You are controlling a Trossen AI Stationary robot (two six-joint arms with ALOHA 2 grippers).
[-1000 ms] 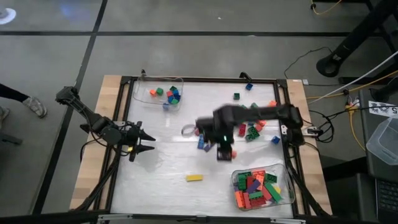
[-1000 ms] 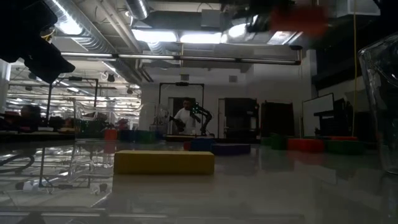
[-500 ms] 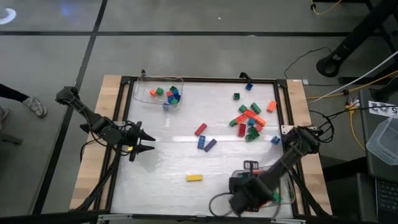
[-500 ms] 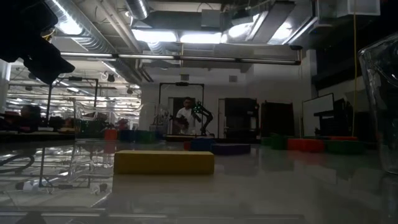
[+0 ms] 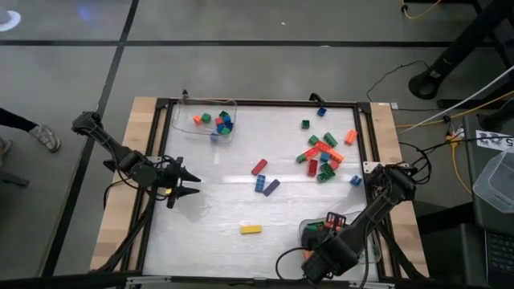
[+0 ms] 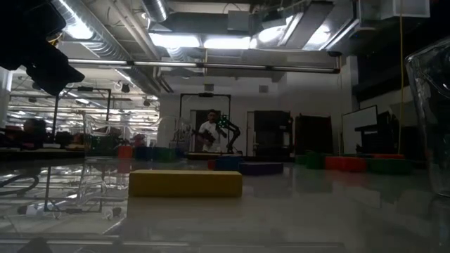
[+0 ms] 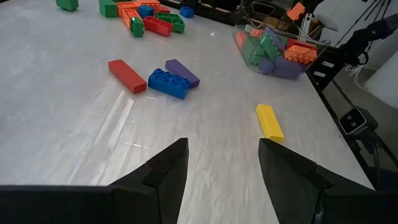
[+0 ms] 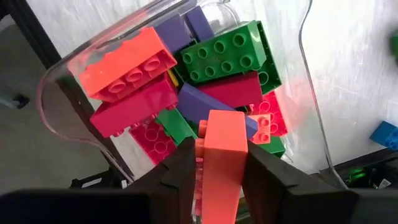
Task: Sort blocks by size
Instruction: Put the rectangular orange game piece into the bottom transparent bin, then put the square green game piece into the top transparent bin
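Right gripper (image 8: 217, 163): clamped on a long orange block (image 8: 219, 160), hanging above the clear tray (image 8: 62, 93) of long blocks. Left gripper (image 7: 222, 163): fingers wide apart, high over the left side of the table; apparently idle.

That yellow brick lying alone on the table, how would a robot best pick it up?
The yellow brick lies flat with bare table all round it. Probably best to come straight down with the jaws across its two long sides at mid-length: that span is narrow, and the centre keeps it balanced.
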